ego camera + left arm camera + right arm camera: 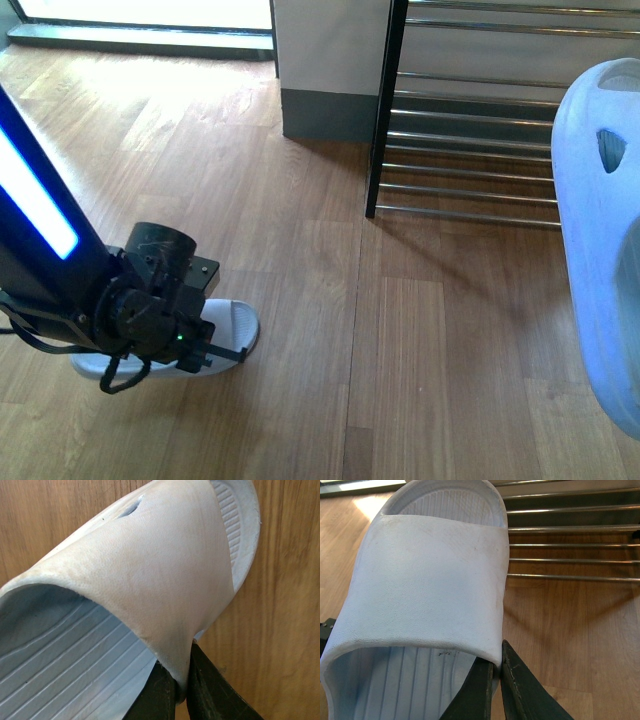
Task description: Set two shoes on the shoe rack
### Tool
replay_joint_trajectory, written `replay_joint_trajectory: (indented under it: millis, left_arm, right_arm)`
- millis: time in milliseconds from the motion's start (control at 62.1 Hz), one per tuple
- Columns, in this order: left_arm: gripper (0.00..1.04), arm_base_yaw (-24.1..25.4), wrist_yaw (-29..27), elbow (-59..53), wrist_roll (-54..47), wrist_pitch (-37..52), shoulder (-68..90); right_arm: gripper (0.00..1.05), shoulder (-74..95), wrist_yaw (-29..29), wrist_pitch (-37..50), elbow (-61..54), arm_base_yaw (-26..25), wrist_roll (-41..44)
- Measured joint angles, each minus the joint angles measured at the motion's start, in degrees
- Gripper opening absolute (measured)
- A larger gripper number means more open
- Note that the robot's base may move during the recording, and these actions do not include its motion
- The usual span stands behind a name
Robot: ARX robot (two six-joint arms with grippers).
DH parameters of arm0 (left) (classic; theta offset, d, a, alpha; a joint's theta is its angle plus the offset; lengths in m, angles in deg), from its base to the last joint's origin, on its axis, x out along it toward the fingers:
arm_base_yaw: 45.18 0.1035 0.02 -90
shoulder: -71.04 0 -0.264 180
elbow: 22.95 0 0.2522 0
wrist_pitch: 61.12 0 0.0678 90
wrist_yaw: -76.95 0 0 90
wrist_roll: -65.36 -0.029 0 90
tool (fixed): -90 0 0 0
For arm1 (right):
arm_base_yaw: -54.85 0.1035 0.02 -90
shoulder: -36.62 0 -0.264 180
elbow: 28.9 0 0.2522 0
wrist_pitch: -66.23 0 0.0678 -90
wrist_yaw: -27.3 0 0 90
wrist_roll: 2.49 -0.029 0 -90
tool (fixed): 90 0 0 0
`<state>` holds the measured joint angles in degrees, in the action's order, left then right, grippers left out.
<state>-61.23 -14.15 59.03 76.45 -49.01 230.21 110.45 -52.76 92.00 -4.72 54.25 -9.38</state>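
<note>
Wood floor point(300, 330), left arm point(55, 280) slanting down, left end effector point(181, 692) pinching slide point(150, 580)

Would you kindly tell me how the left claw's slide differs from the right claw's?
The left slide lies low at the floor, well short of the shoe rack; the right slide is lifted, facing the rack. The left slide is partly hidden by its arm; the right slide is not. Shared: left claw and right claw each pinch a strap edge.
</note>
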Motion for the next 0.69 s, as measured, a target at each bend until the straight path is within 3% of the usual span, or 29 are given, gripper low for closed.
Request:
replay_joint_trajectory:
  millis: [193,354,692]
  left_arm:
    - [0.02,-1.7,-1.4,-3.9,21.4,9.1,-1.0]
    - [0.02,-0.4,-5.2,-9.8,31.5,15.0,-6.4]
    - [0.02,2.2,-13.5,-25.2,31.9,22.0,-31.3]
  right_arm:
    - [0.01,0.0,0.0,0.0,0.0,0.0,0.0]
    - [0.01,0.0,0.0,0.0,0.0,0.0,0.0]
    - [0.01,0.0,0.0,0.0,0.0,0.0,0.0]
